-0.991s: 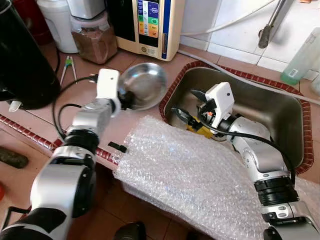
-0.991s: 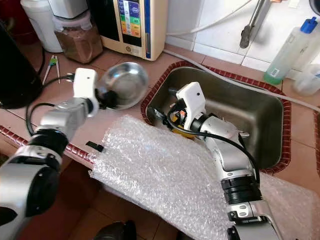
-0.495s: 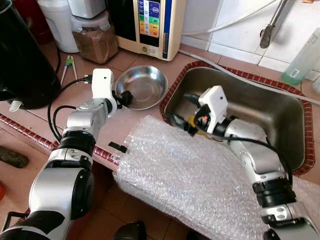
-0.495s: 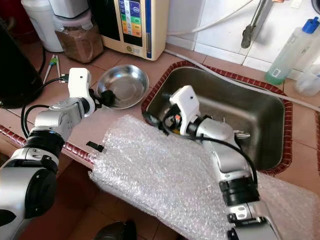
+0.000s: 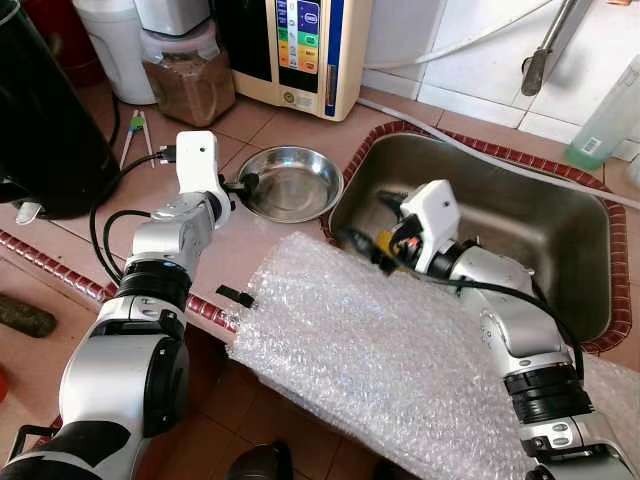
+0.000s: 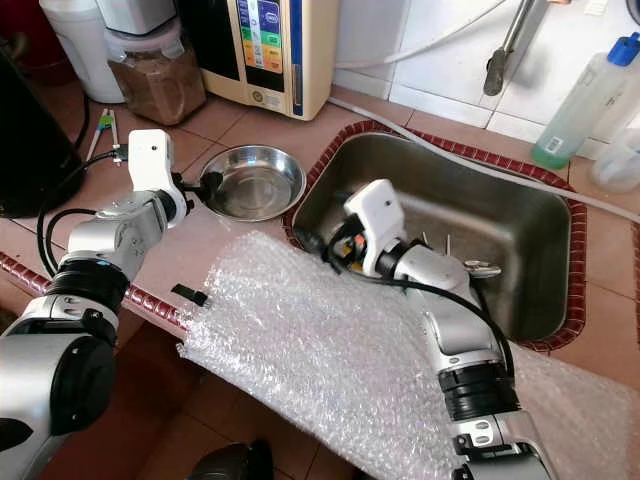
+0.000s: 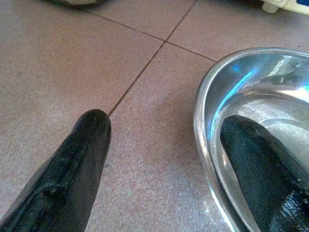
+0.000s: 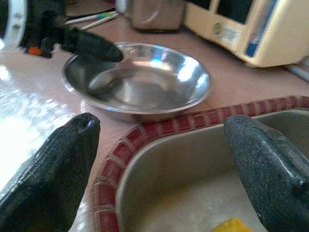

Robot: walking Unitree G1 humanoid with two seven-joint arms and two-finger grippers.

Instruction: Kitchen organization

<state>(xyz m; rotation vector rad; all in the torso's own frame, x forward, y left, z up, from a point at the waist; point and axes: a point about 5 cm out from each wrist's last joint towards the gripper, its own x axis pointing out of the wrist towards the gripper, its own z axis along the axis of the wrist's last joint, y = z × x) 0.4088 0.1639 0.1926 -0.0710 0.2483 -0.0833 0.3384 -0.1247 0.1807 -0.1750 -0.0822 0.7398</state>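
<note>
Steel bowl (image 5: 291, 183) first: shallow, round and shiny, with a narrow rolled rim, it sits flat and upright on the reddish tiled counter (image 5: 130, 215), just beside the near-left corner of the sink (image 5: 560, 240) and in front of the cream appliance (image 5: 300, 50) against the wall. It looks to be bare inside, with only reflections on the metal.

My left gripper (image 7: 161, 145) is at the bowl's left edge with its jaws wide apart and straddling the rim: one finger (image 7: 256, 164) reaches down inside the bowl, the other (image 7: 72, 169) lies over the tile outside. From the wrist view I cannot quite tell whether the inner finger touches the metal or hangs just above it; nothing is pinched.

My right gripper (image 8: 159, 159) is over the near-left corner of the sink, above the brick-patterned border (image 8: 145, 130), jaws also spread wide and holding nothing. A small yellow object (image 8: 231, 226) lies in the basin just below it, too cropped to identify. My right forearm crosses a sheet of bubble wrap (image 5: 380, 350) draped over the counter's front edge.
</note>
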